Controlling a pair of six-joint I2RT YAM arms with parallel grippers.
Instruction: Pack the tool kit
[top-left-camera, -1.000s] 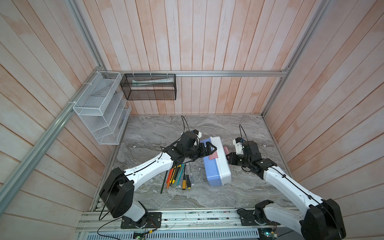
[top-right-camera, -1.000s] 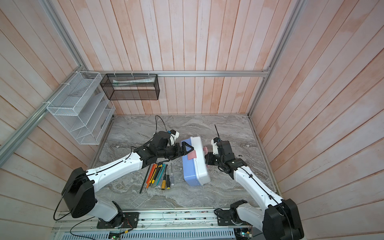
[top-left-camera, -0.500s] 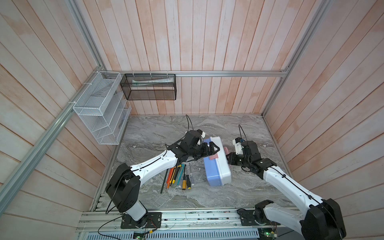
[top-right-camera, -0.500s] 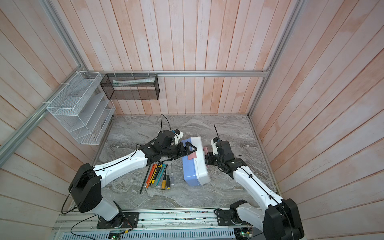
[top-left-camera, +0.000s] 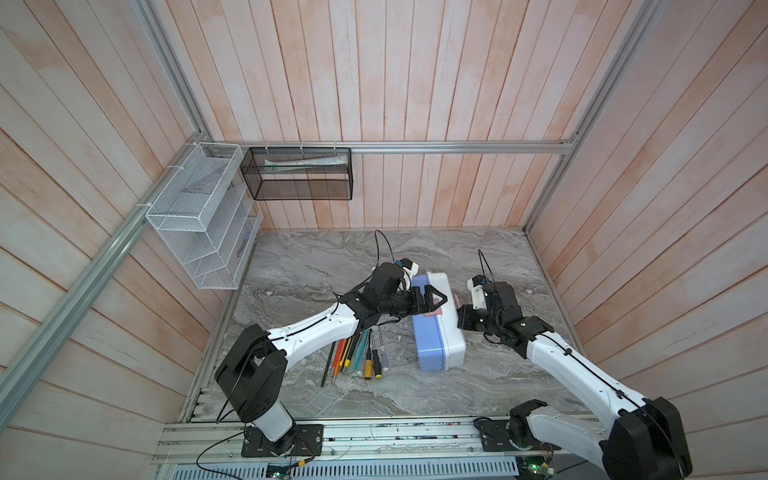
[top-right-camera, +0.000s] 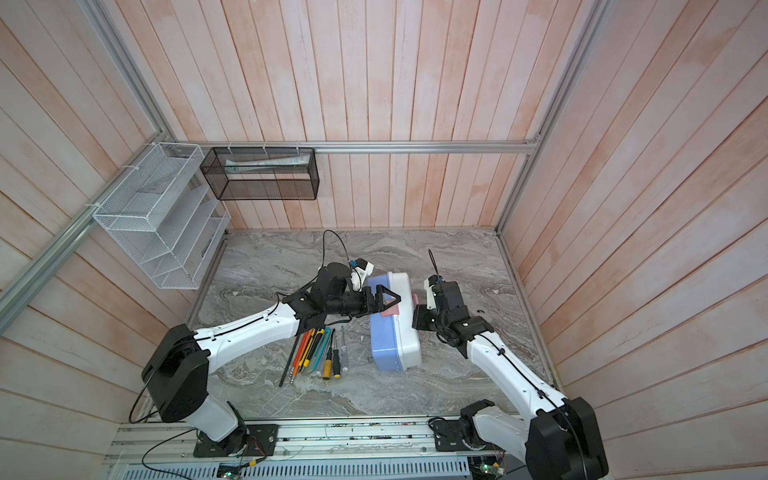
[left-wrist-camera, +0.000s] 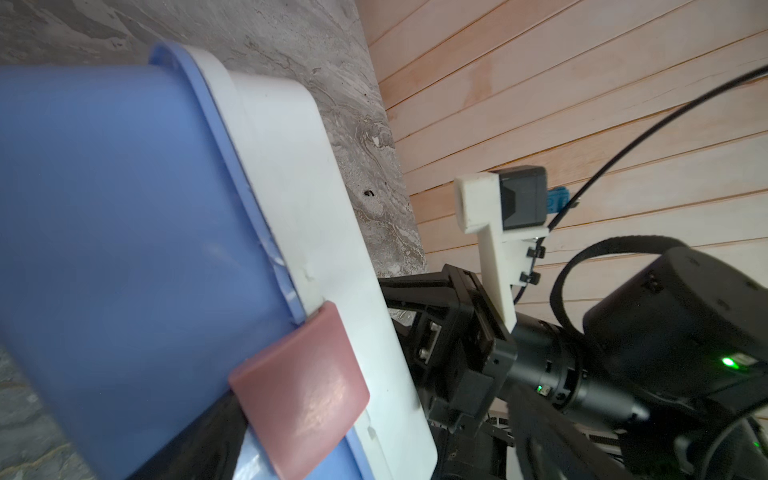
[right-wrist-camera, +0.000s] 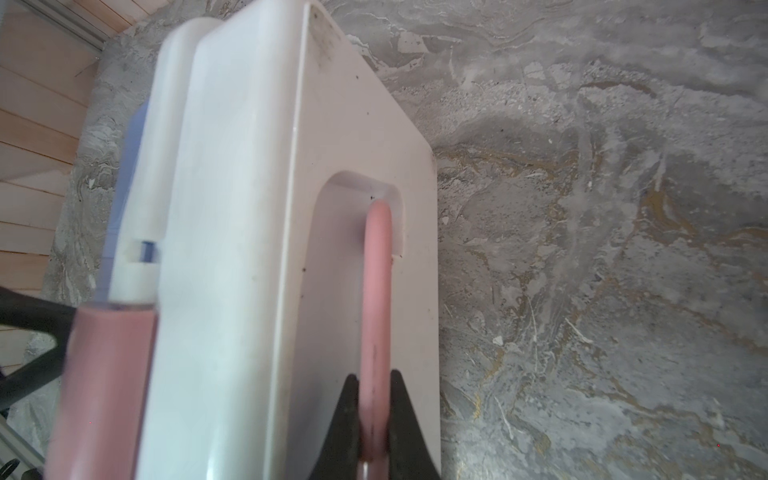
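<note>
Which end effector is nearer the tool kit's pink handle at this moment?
Right. The right end effector is shut on the pink handle. The left end effector is open beside the pink latch, on the far side of the tool kit from the handle.

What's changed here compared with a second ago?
The left hand, open, has edged a little further toward the tool kit, over its pink latch. Nothing grasped or released. The right hand stays shut on the pink handle; the kit has shifted slightly toward it, screwdrivers unmoved.
</note>
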